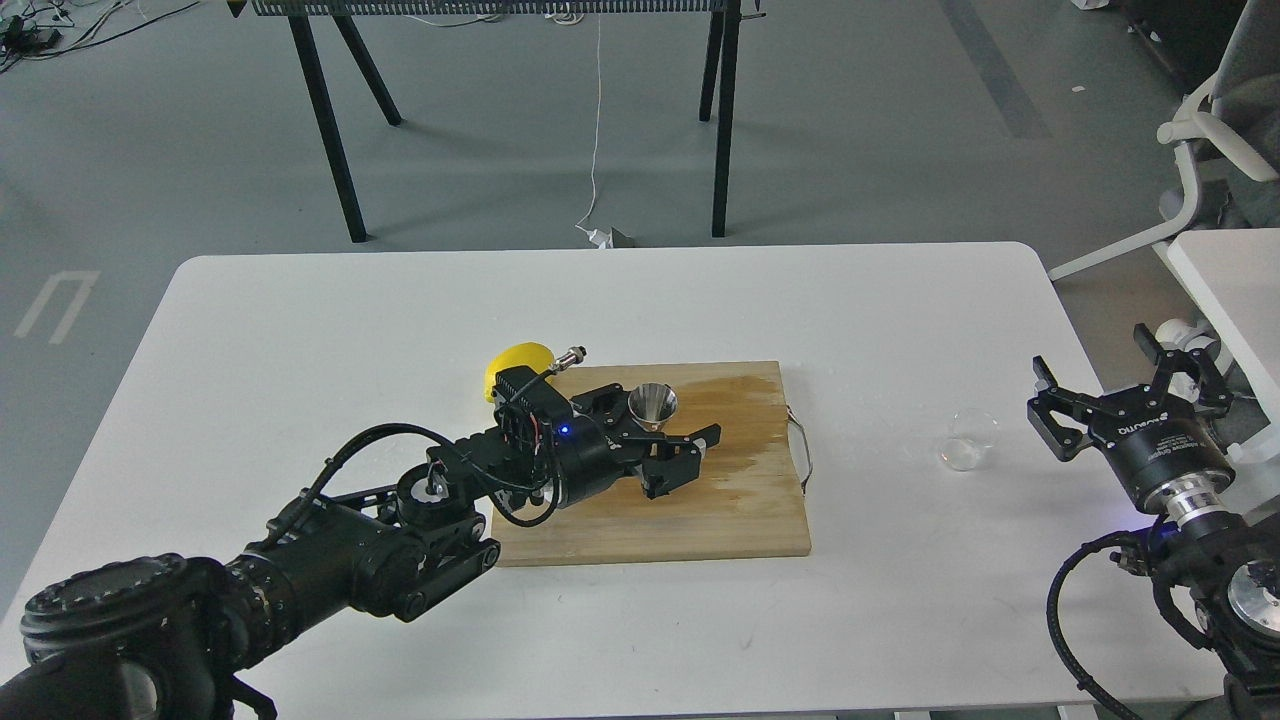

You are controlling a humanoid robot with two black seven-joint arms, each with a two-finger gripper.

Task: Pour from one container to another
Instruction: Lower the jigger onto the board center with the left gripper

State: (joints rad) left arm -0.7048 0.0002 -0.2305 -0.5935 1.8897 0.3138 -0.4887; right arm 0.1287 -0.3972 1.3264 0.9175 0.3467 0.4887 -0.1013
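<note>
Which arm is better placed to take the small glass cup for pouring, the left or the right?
The right, probably. The right tool stands open just beside the glass cup on the bare table. The left tool is at the jigger on the wooden board, far from the cup.

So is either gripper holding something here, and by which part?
No, the left gripper is open at the jigger, not holding it. The right gripper is open, empty.
</note>
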